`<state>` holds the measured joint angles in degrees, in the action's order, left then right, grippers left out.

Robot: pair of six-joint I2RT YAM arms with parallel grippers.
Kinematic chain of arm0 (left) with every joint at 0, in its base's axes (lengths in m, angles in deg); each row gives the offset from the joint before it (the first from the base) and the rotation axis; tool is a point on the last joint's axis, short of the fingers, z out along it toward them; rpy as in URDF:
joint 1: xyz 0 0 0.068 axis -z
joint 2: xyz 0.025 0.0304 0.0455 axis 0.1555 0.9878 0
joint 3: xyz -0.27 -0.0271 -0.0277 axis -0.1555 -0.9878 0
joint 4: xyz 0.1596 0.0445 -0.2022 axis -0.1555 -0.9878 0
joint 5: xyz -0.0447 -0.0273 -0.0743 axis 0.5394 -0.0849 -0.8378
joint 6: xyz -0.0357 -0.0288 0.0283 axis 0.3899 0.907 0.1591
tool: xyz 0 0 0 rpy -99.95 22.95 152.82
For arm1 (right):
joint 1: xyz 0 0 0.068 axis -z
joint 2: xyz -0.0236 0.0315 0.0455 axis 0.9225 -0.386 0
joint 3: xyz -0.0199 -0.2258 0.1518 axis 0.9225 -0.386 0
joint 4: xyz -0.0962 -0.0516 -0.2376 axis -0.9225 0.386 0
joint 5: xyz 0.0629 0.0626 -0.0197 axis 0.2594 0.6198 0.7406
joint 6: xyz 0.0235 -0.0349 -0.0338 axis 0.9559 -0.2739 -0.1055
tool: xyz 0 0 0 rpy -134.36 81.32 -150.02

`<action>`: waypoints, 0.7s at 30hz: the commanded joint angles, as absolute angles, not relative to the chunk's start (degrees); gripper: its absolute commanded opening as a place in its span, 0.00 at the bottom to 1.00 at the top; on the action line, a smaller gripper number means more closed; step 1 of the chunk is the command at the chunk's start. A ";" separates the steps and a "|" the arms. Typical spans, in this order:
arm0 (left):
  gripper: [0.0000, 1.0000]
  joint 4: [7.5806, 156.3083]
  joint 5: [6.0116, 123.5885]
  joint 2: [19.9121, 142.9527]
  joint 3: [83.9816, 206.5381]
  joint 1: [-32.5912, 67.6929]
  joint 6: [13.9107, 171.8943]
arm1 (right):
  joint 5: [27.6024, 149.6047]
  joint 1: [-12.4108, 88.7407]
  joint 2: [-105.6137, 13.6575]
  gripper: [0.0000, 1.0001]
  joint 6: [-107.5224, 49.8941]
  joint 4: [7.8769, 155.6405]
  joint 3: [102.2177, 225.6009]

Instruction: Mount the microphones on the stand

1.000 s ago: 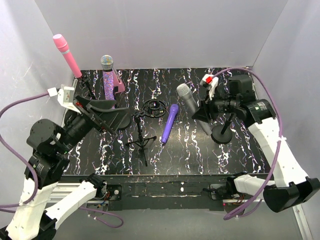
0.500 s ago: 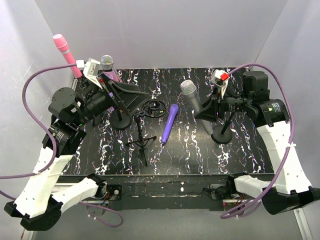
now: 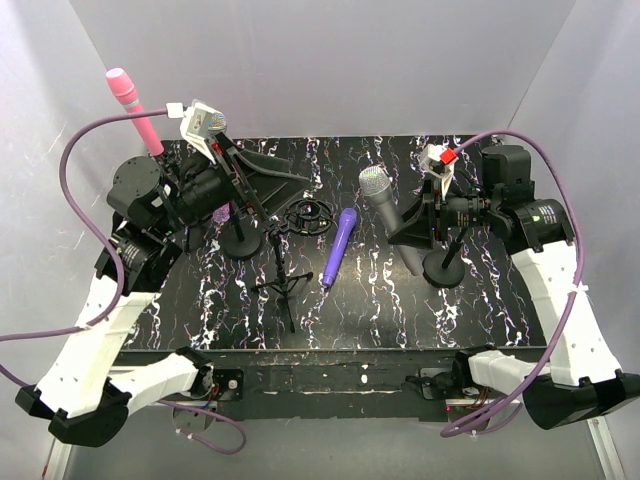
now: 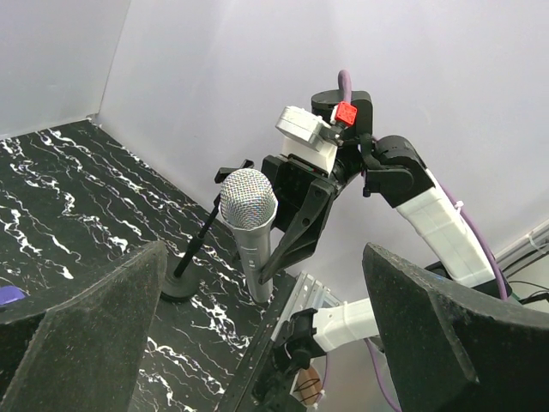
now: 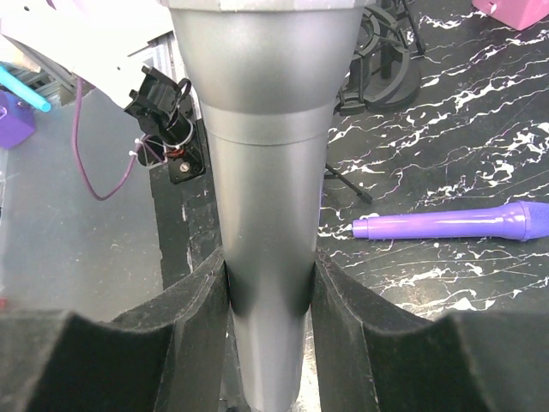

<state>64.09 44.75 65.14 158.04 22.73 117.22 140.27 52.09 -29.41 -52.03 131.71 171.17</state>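
Left tool [image 3: 283,166] higher, farther back

White veins streak the black marble-patterned tabletop [image 3: 500,300]. The plain purple stick microphone [image 3: 339,247] and plain pink stick microphone [image 3: 135,110] are each one solid colour; the silver-grey metal microphone [image 3: 374,185] has a glinting mesh head.

A black tabletop [image 3: 500,300], veined with white and faint purple streaks, fills the middle of the scene. Behind its far edge rises a plain, pale grey back wall [image 3: 330,60]. A left side panel [image 3: 40,120] and a right side panel [image 3: 590,90] of the same pale material stand along its two sides, both marked with fine scuffs. Along the tabletop's near edge runs a plain black strip [image 3: 340,372], and beyond that, lower down, lies a grey surface [image 3: 330,440]. The light is soft and even, casting only faint shadows on the panels around the tabletop.
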 commanded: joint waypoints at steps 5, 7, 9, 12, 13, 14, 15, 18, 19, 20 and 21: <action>0.98 66.30 42.65 66.23 159.84 22.69 117.62 | 144.68 52.79 -28.27 0.01 -51.19 129.59 170.28; 0.98 66.74 42.39 66.58 159.93 22.69 117.88 | 145.21 52.88 -28.09 0.01 -51.10 129.50 169.93; 0.98 67.09 42.04 66.93 159.93 22.69 117.97 | 145.39 52.96 -28.00 0.01 -51.10 129.24 169.57; 0.98 67.53 41.51 67.46 160.01 22.69 118.41 | 145.74 52.97 -27.74 0.01 -51.01 129.06 169.14; 0.98 67.71 41.33 67.90 160.19 22.69 118.67 | 146.17 52.97 -27.57 0.01 -51.01 128.98 169.05; 0.98 67.80 40.98 68.25 160.36 22.69 118.76 | 146.44 52.97 -27.56 0.01 -50.92 128.71 168.87; 0.98 67.80 40.55 68.77 160.80 22.69 118.76 | 146.62 52.97 -27.65 0.01 -50.57 128.45 168.87; 0.98 67.80 39.31 70.62 162.56 22.69 119.20 | 147.67 53.05 -28.00 0.01 -50.22 128.36 169.22; 0.98 67.89 38.88 71.15 162.91 22.78 119.55 | 147.85 53.05 -28.00 0.01 -50.22 128.36 169.22; 0.98 68.15 38.52 71.68 163.26 22.78 119.90 | 148.11 53.14 -27.83 0.01 -50.13 128.19 169.22; 0.98 68.67 38.35 72.03 163.53 22.78 120.08 | 148.02 53.23 -27.74 0.01 -50.04 128.10 169.22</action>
<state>67.02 40.75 70.69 160.75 22.73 118.88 145.08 52.72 -28.99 -50.83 130.57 168.72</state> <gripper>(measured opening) 0.981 0.448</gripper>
